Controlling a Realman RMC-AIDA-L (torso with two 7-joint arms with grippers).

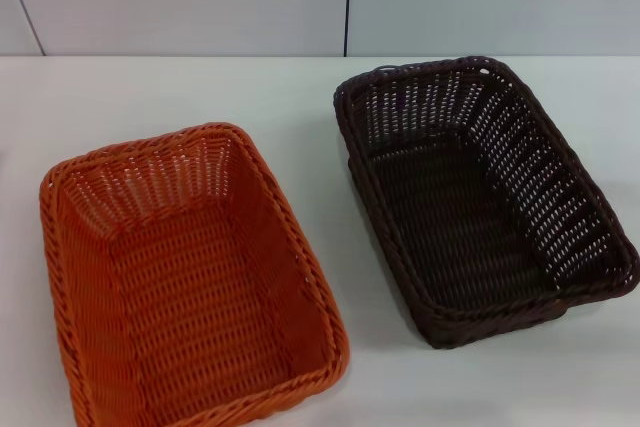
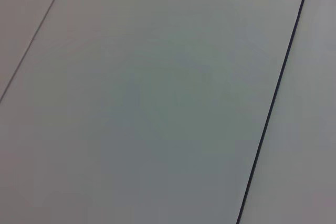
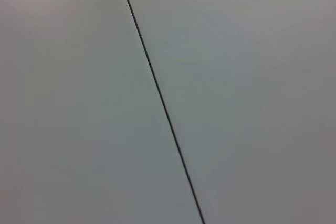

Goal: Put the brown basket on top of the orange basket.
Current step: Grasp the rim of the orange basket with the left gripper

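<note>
Brown basket (image 1: 480, 202) sits on the white table (image 1: 320, 127) on the robot's right side, mouth up and empty, its long axis running away from the robot and skewed a little. Orange basket (image 1: 185, 282), of like size and also empty, lies on the robot's left and nearer, turned at its own slight angle; the two are apart, with a strip of bare table between them. Nothing has been lifted yet, so the step in hand looks to be the first reach for the brown one.

To do it well, I would judge that the right arm is the natural one, taking the braided rim at the middle of a long side or a short end so the tray hangs level, not tipping. Sloped open-weave walls give little to squeeze, so a pinch over the rim itself seems safer than a clamp on the wall. Before lowering, the brown tray should be rotated to match the orange one's angle, or a corner may catch the rim and leave it perched crooked instead of nested.

Neither gripper shows in any view: the head camera sees only the baskets and table, and both wrist cameras see only pale wall panels with a dark seam (image 3: 157, 98). How far open either one is, and whether it holds anything, I cannot tell
</note>
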